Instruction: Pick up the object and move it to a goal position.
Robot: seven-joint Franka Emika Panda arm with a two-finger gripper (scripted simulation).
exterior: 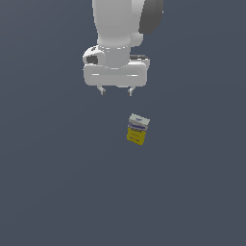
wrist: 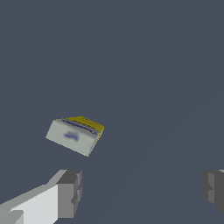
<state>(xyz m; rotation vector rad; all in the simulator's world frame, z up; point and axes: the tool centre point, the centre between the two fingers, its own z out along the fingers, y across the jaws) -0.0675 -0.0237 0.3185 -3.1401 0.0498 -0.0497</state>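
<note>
Tool (exterior: 116, 91) spread wide, empty, hanging above the tabletop (exterior: 48, 182). Box (exterior: 138, 129) lies well apart, off to one finger's side, skewed. Risk: a descent without re-centring and turning would clip a corner and shove it.

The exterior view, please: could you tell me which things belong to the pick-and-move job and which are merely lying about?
Job:
- small yellow rectangular box with white top and blue print
- robot's white hand, open, apart from the box

Lying about:
- nothing else visible
</note>
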